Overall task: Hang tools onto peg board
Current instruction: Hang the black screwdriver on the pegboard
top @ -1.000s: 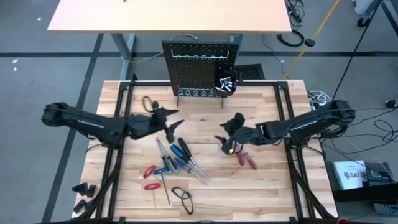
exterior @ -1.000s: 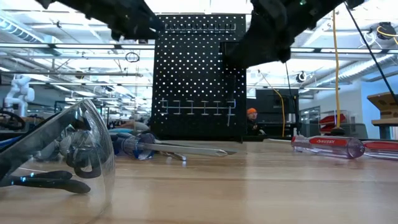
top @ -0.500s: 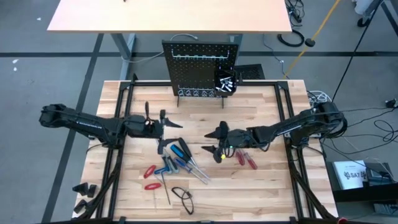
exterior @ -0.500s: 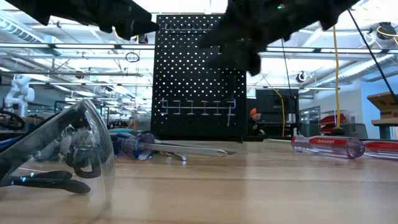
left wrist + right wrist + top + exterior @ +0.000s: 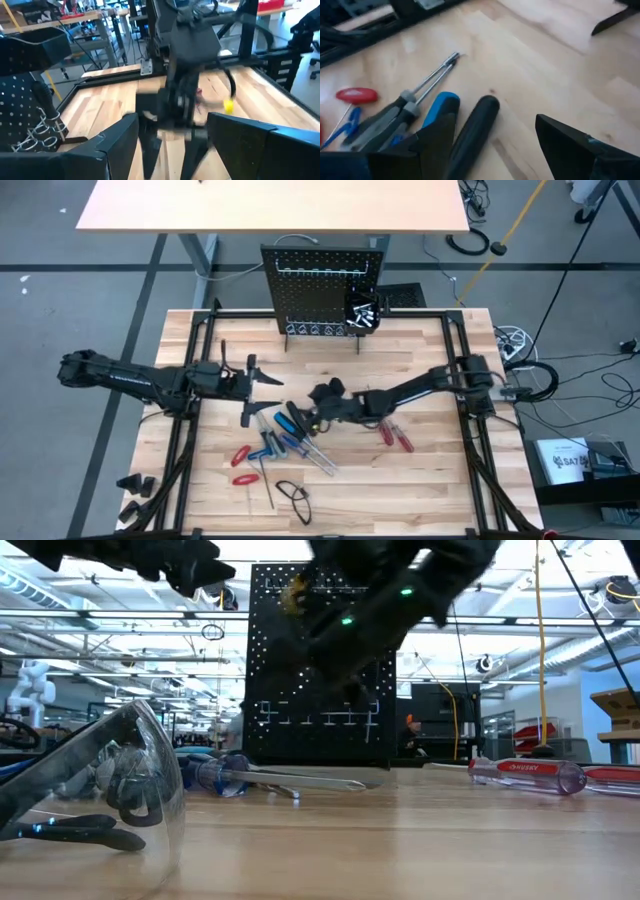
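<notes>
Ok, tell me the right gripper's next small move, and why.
Probably lower and close on the black-handled screwdriver. The right gripper hangs open over the tool pile, and in its wrist view that handle lies between its fingers. The left gripper waits open nearby.

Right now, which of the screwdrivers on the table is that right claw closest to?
The black-handled screwdriver: it lies between the open fingers of the right gripper, with the blue-handled one just beside it. The red-handled ones lie apart.

**Colours on my surface**

I see a pale wood-plank surface (image 5: 420,470), a black perforated peg board (image 5: 322,290), blue-handled screwdrivers (image 5: 283,430), a black-handled screwdriver (image 5: 470,132), red-handled screwdrivers (image 5: 240,465) and clear safety glasses (image 5: 95,785).
</notes>
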### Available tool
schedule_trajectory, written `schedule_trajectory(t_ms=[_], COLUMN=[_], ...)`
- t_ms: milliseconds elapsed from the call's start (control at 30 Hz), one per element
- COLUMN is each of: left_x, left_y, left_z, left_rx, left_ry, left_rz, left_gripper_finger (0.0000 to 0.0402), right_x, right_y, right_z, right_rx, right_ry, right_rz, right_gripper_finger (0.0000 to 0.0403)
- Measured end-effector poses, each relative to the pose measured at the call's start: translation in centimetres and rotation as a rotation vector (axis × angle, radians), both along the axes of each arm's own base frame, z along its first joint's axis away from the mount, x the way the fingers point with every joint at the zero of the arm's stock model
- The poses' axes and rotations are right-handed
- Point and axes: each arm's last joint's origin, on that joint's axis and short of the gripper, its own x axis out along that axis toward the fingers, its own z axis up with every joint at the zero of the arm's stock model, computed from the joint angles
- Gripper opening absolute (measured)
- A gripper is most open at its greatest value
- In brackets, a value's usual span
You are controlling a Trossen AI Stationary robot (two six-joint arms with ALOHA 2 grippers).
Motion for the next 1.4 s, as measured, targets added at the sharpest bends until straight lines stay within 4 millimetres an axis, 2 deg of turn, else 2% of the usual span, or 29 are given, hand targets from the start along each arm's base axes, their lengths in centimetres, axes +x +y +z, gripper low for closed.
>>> schedule_trajectory(t_ms=[167, 333, 567, 867, 1000, 1167, 1267, 1400], left_x=[0.0, 0.0, 0.0, 0.0, 0.1, 0.0, 0.0, 0.0], left_y=[-0.1, -0.1, -0.1, -0.1, -0.1, -0.1, -0.1, -0.1], left_z=[-0.5, -0.6, -0.6, -0.6, -0.6, -0.6, -0.6, -0.6], left_rx=[-0.028, -0.038, -0.04, -0.04, -0.039, -0.039, -0.039, -0.039], left_ry=[0.047, 0.056, 0.054, 0.057, 0.057, 0.059, 0.062, 0.061], left_rz=[-0.001, 0.001, 0.001, 0.001, 0.002, 0.002, 0.002, 0.002], left_gripper_finger=[0.0244, 0.0244, 0.0244, 0.0244, 0.0244, 0.0244, 0.0244, 0.0244], right_x=[2.6, 3.8, 4.0, 3.4, 3.1, 3.0, 3.0, 2.9], right_y=[-0.4, -0.2, -0.2, 0.0, 0.0, 0.0, -0.4, -1.1], right_z=[-1.9, -2.5, -4.3, -6.4, -6.5, -6.6, -6.7, -5.2], right_rx=[0.027, 0.031, 0.056, -0.011, -0.032, -0.032, -0.021, 0.014], right_ry=[0.095, 0.116, 0.15, 0.293, 0.341, 0.352, 0.375, 0.369], right_rz=[-0.03, -0.034, -0.061, -0.049, -0.023, -0.008, 0.045, 0.077], right_gripper_finger=[0.027, 0.027, 0.0263, 0.0213, 0.0184, 0.0126, 0.012, 0.012])
